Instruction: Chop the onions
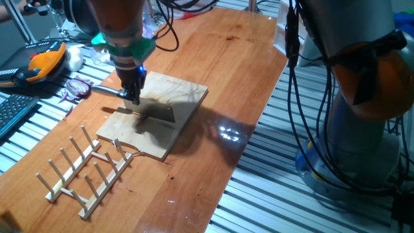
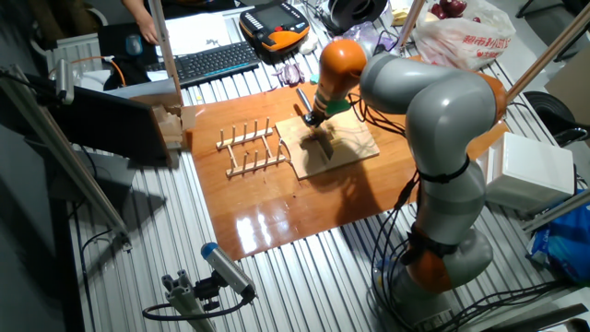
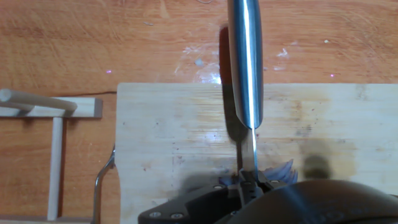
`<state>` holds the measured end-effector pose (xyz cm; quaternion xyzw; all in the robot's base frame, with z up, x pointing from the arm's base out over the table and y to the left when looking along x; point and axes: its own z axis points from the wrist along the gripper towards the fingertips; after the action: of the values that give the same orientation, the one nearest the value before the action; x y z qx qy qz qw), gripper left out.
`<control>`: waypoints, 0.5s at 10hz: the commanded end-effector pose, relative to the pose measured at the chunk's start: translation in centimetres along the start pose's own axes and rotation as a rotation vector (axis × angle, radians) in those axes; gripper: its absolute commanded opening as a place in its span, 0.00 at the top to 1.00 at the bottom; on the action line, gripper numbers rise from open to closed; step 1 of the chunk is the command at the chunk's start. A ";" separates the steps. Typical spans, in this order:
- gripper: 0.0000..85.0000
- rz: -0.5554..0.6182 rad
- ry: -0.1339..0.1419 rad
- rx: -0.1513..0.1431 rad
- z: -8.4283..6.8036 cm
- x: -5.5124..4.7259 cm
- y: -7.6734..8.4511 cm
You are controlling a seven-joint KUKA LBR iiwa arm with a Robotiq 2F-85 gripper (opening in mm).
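The onions (image 3: 281,170) show in the hand view as thin pale-purple slivers lying on the wooden board (image 3: 174,137), right at the lower edge of the picture, just beside the gripper (image 3: 249,180) and a little to its right. They sit close to the base of the knife (image 3: 244,62) where the blade meets the fingers; whether the blade touches them cannot be told. In the two fixed views the slivers are mostly hidden by the gripper and its shadow.

The gripper (image 1: 132,97) is closed on the knife (image 1: 107,91), whose metal handle sticks out sideways toward the heap of dark purple onion scraps (image 1: 77,87) lying on the metal slats beyond the table. In the hand view the shiny handle runs straight up the middle of the picture, away from the camera, with the narrow blade spine below it clamped between the fingers.

The arm (image 2: 433,111) reaches from its base beside the table, bends over at the elbow and brings the wrist down nearly upright over the board (image 2: 346,148). The gripper (image 2: 313,118) hangs low above the board's edge nearest the scraps. A wooden rack (image 1: 84,169) stands on the table just beside the board (image 1: 174,110).
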<state>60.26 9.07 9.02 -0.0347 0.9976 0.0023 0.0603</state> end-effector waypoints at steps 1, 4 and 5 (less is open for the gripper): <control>1.00 0.001 -0.003 -0.005 0.4 0.2 0.0; 1.00 0.004 0.014 -0.006 -0.7 -0.1 0.0; 1.00 0.001 0.031 -0.004 -1.9 -0.3 -0.3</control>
<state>60.06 8.82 10.30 -0.0362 0.9985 0.0035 0.0400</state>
